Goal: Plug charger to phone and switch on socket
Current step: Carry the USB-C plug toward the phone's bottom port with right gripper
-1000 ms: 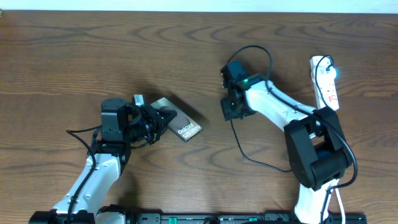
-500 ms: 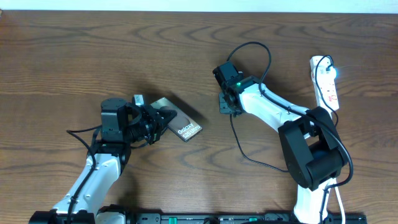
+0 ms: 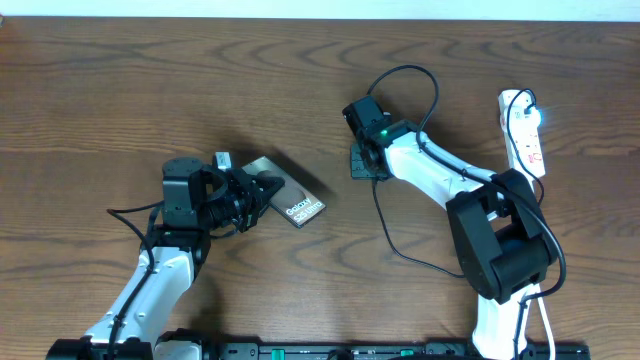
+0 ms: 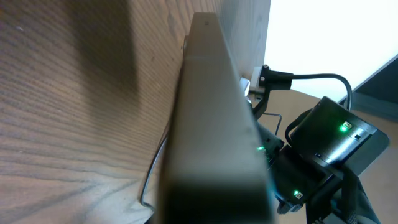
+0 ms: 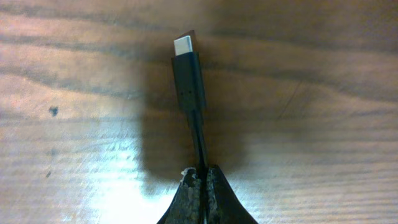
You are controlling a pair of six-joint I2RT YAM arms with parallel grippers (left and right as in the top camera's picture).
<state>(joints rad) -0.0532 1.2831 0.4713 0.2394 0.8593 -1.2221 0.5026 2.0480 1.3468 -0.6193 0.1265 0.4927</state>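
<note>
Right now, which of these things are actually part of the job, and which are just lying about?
Part of the job: phone, held by the left gripper; charger cable, pinched by the right gripper; white power strip.
Just lying about: only the wooden table underneath.

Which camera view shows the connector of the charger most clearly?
The right wrist view: the connector lies sharp at centre, metal tip visible, beyond the right pincer shut on its cable. Overhead shows only the cable; the pincer covers the connector. The left wrist view does not show it clearly.
</note>
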